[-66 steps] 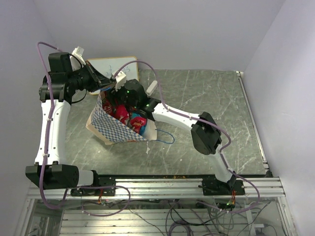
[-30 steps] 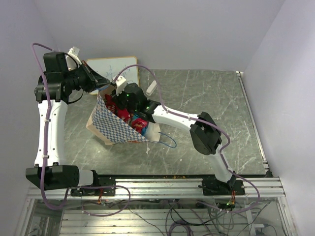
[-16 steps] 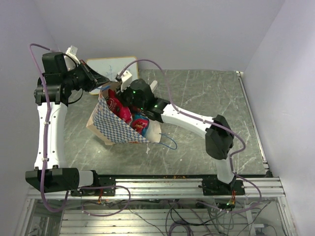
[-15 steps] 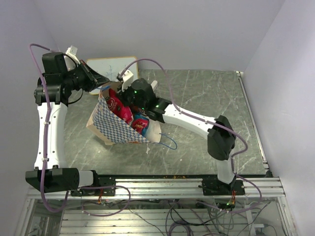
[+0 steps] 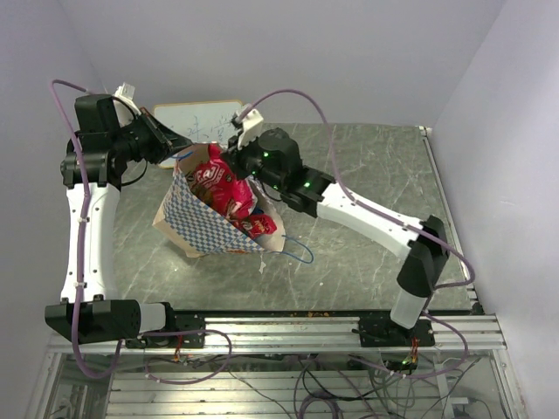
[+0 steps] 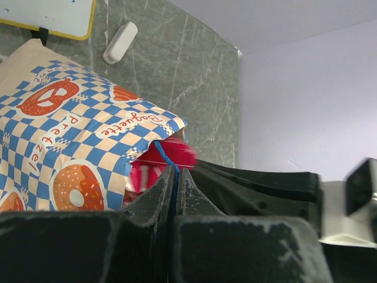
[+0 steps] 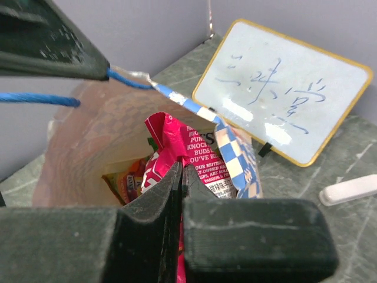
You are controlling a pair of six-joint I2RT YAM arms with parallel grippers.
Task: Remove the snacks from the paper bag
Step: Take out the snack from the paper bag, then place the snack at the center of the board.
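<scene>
The paper bag (image 5: 199, 225), cream with blue-and-white checked sides, leans on the table with its mouth held up. My left gripper (image 5: 179, 148) is shut on the bag's thin blue cord handle (image 6: 165, 156) at the rim. My right gripper (image 5: 236, 166) is shut on the top edge of the large pink-red snack packet (image 7: 203, 159), which sticks halfway out of the bag's mouth (image 5: 220, 188). Deeper inside the bag lies an orange packet (image 7: 125, 184). The other snacks are hidden behind the pink-red one.
A white framed writing board (image 5: 196, 117) leans against the back wall behind the bag. A small white oblong block (image 7: 351, 188) lies on the table near it. The bag's second blue handle (image 5: 298, 250) loops onto the grey marbled table (image 5: 367, 192).
My right gripper has closed on the pink-red packet and lifted it up and to the right, partly out of the bag. The left gripper keeps its hold on the handle.
</scene>
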